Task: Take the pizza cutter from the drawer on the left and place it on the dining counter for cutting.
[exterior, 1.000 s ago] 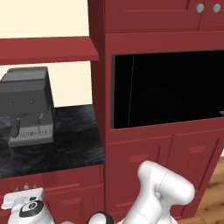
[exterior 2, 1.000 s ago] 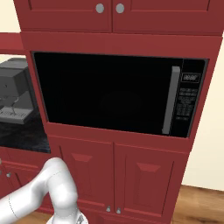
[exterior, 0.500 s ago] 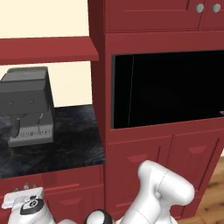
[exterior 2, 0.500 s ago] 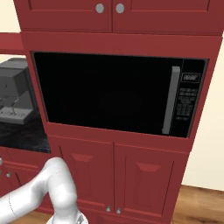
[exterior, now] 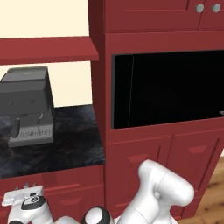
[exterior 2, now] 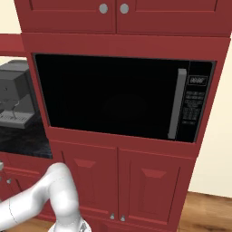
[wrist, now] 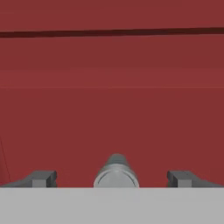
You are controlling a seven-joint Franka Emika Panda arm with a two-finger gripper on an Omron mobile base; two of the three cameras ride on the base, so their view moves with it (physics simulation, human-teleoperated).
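- Between the spread jaws, in the hand view, a round silver knob [wrist: 116, 174] is centred, with one dark fingertip [wrist: 41, 178] to one side of it and the other to the opposite side; neither is touching it.
- The gripper [wrist: 116, 179] is held wide open, nothing pinched.
- Behind the knob, a flat dark-red wooden front [wrist: 109, 109] is seen close up, taken to be the drawer, though the close view makes that hard to confirm; a dark seam line is seen across it above the jaws.
- The pizza cutter cannot be made out; the front ahead of the jaws is closed flush.
- In the left base view, the white arm [exterior: 157, 194] is folded low at the bottom edge, in front of the dark-red lower cabinet doors [exterior: 175, 157].
- In the right base view, the arm's white elbow is seen at lower left, before the same doors, which carry small silver knobs near their bottom edge.
- Above the doors, a black built-in microwave [exterior 2: 122, 97] is set in the red tall cabinet [exterior 2: 118, 41], with a grey bar handle and a keypad at its right side.
- To the left of the tall cabinet, a short black marbled top [exterior: 52, 144] is seen bearing a grey coffee machine [exterior: 28, 105], under a red shelf [exterior: 48, 50].
- Wooden floor [exterior 2: 206, 213] is visible at lower right.
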